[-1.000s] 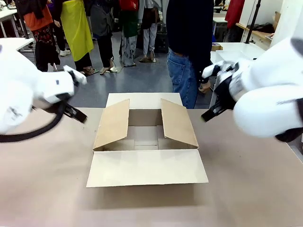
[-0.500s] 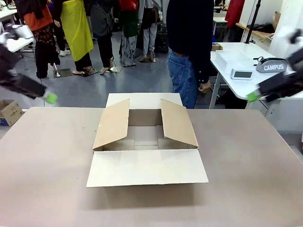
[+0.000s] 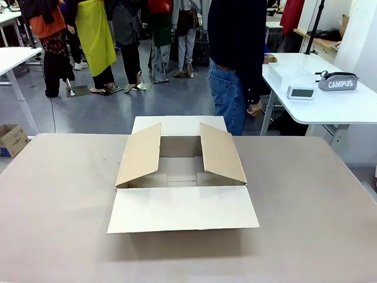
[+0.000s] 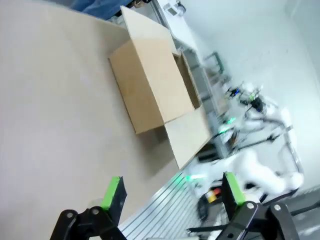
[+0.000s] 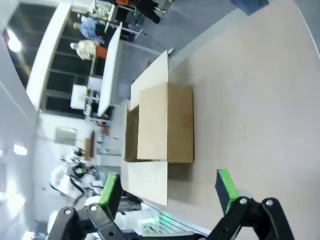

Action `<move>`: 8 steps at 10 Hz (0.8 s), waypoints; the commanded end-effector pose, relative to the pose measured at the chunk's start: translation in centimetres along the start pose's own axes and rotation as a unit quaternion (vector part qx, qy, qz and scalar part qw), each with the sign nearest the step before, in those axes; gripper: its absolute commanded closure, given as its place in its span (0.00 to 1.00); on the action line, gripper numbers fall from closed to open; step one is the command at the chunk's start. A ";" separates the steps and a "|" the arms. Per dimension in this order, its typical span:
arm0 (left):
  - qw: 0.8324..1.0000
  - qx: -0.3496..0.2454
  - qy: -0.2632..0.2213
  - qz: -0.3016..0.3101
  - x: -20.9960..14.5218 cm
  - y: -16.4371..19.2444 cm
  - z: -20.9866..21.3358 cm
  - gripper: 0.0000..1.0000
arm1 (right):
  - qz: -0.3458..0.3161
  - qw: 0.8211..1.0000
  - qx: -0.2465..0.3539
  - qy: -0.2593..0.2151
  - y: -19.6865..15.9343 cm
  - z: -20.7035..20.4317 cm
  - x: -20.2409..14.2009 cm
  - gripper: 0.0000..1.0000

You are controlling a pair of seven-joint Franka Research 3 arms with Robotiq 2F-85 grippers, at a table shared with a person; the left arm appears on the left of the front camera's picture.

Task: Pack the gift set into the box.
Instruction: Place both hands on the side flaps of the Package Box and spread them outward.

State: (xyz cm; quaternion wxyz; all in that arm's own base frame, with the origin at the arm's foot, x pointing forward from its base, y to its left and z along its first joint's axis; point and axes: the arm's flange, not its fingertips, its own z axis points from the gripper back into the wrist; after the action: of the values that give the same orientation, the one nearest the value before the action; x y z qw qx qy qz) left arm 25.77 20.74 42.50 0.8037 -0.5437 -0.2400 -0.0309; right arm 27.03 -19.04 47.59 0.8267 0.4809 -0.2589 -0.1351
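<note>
The box [image 3: 182, 177] stands open in the middle of the brown table, its two side flaps tilted up and its near and far flaps folded flat outward. Inside I see only its bare cardboard floor. The gift set is out of view. In the left wrist view my left gripper [image 4: 172, 190] is open, high above the table, with the box [image 4: 150, 85] well ahead of it. The right wrist view has my right gripper [image 5: 167, 187] open too, also high up and well back from the box [image 5: 165, 125]. Nothing sits between either pair of fingers.
A person in a dark top and jeans [image 3: 235, 65] stands at the table's far edge. A white side table [image 3: 330, 106] at the right holds a grey pouch [image 3: 337, 81] and a small device. A small printed carton [image 3: 12, 140] sits on the floor at left.
Both arms have pulled back out of the front view, the left one off to the left and the right one to the right. The box has not moved.
</note>
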 end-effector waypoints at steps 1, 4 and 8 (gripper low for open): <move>0.978 -0.112 -0.140 0.109 1.1 3.6 -0.9 0.00 | -0.051 0.998 0.037 0.006 -3.5 -2.1 2.7 0.00; 0.996 -0.035 -0.054 0.060 -1.0 3.1 1.5 0.00 | -0.039 0.999 0.015 -0.005 -2.6 -0.5 0.5 0.00; 0.996 -0.035 -0.054 0.060 -1.0 3.1 1.5 0.00 | -0.039 0.999 0.015 -0.005 -2.6 -0.5 0.5 0.00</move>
State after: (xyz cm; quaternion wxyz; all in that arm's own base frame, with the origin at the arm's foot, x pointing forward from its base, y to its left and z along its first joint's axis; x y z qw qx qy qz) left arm 25.47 23.00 39.73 0.7737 -0.5862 -0.2360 0.0454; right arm 27.78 -20.36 45.62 0.8182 0.4958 -0.2320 -0.1761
